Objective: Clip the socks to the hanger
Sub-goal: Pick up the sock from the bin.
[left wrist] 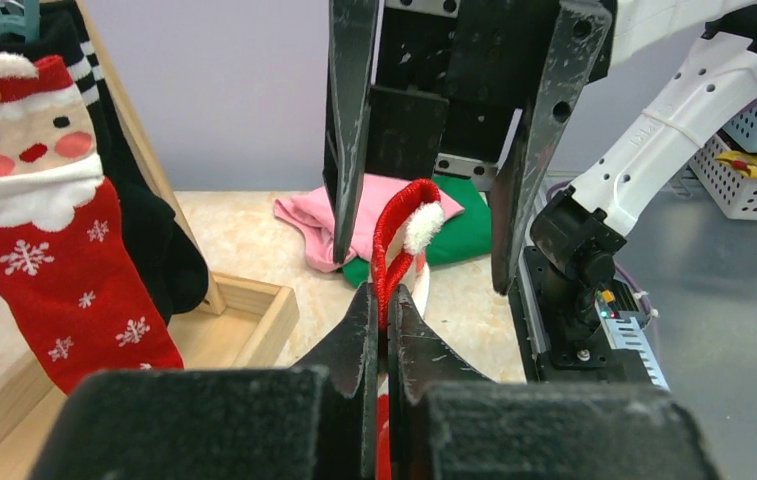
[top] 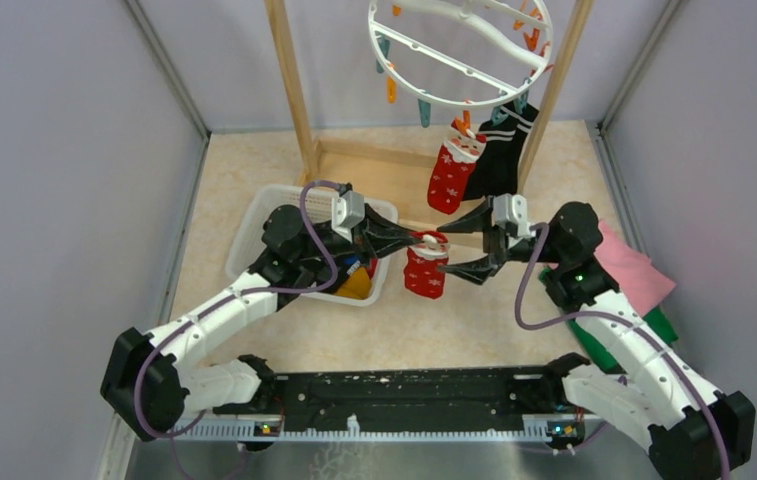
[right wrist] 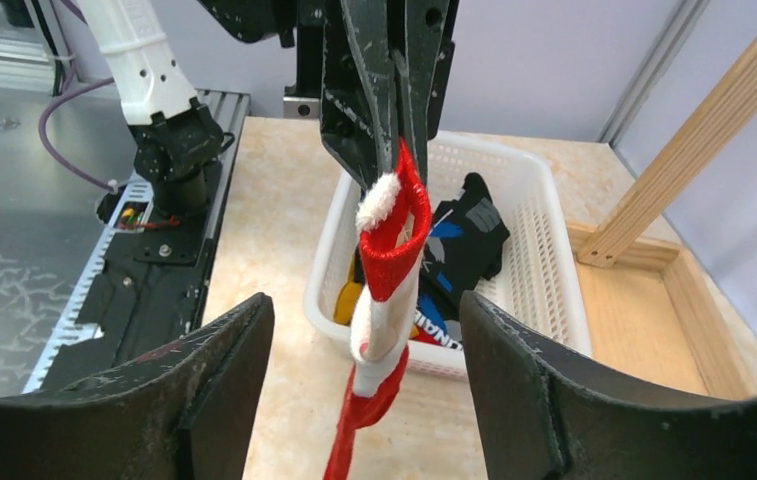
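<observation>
One red sock (top: pixel 424 272) in hand, dangling above the table between the arms, near the basket (top: pixel 254 215). Left gripper (top: pixel 416 240) pinches the cuff, fingers pressed together on the fabric loop. Right gripper (top: pixel 446 250) stands spread, one finger either side of the sock (clear gaps in its wrist view). Hanger (top: pixel 459 50) hangs well above and behind, with a Santa sock (top: pixel 451 175) and a black sock (top: pixel 499 150) already pegged. Judgement: close the right gripper on the cuff, then let go with the left; leave a lip of cuff exposed; present it to a free orange peg (top: pixel 391 90)
</observation>
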Tool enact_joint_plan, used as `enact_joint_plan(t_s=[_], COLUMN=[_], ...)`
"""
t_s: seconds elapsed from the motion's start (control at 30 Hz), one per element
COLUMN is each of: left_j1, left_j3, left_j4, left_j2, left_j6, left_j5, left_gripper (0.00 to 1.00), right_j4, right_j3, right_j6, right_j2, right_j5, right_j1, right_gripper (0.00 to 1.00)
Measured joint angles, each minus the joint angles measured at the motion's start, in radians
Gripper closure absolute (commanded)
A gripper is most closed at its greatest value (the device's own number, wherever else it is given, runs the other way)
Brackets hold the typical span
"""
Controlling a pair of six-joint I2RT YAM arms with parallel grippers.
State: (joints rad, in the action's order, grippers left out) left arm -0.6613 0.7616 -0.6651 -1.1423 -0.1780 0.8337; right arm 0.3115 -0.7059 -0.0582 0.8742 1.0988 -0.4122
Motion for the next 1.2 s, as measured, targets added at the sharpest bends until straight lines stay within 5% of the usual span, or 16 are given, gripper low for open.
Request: enact_joint_plan(t_s=[0.13, 0.37, 0.93, 1.07, 1.2], left_j1=[0.000, 0.000, 0.032, 0.034, 0.035], left_j3=[0.017, 0.017, 0.017, 0.019, 0.022], left_j4=[0.002, 0.020, 0.019, 0.010, 0.005], left_j2=[-0.010, -0.014, -0.014, -0.022, -0.039], left_j6=[0.006, 0.009, -0.007, -0.015, -0.031], left_j5=[0.019, 0.023, 0.053, 0.068, 0.085], left_gripper=[1.00, 1.00, 1.00, 1.00, 1.00], right_j4=[-0.026, -0.018, -0.059, -0.066, -0.071], right_j3=[-0.011, -0.016, -0.016, -0.016, -0.016], right_j6=[-0.033, -0.046, -0.141, -0.142, -0.143], right_j2=[0.019, 0.006, -0.041, -0.038, -0.030], right_j5=[-0.022, -0.087, -0.060, -0.063, -0.085], right_j1=[-0.018, -0.023, -0.053, -0.071, -0.079], right_gripper=[0.49, 0.51, 0.94, 0.92, 0.69])
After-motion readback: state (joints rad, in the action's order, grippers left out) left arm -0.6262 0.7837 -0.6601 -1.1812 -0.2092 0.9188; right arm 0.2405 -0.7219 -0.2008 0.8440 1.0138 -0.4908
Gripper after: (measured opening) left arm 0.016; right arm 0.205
